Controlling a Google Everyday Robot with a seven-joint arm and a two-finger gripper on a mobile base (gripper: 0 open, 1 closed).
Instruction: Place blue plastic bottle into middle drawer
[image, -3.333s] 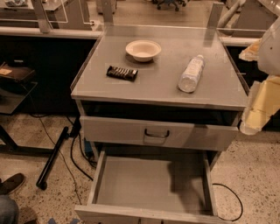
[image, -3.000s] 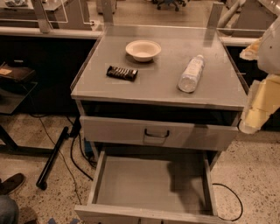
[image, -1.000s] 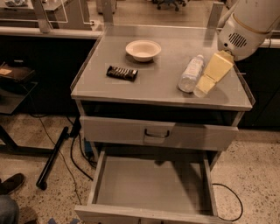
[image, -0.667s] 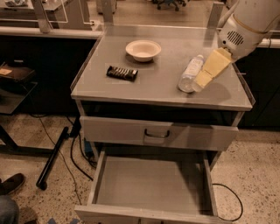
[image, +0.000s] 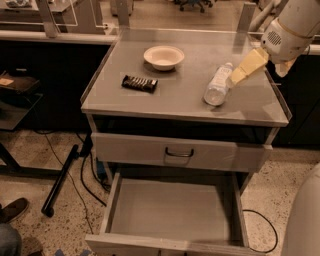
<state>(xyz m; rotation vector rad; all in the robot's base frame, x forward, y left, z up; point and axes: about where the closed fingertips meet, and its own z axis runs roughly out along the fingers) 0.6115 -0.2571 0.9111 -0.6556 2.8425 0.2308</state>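
The blue plastic bottle (image: 218, 84) lies on its side on the right part of the grey cabinet top (image: 185, 85), cap pointing away from me. My gripper (image: 239, 74), pale yellow at the end of a white arm, hangs just right of the bottle's upper half, close to it; I cannot tell whether they touch. The middle drawer (image: 170, 207) is pulled out below, wide and shallow, with a bare grey floor. Nothing lies in it.
A white bowl (image: 163, 56) stands at the back middle of the top. A dark snack bar (image: 139, 83) lies left of centre. A shut drawer with a dark curved handle (image: 178, 152) sits above the open one. Cables and a black pole lie on the floor at left.
The gripper came up from beside the cabinet's right edge to the bottle; over the last second its tip moved slightly back along the bottle. The bottle has not moved.
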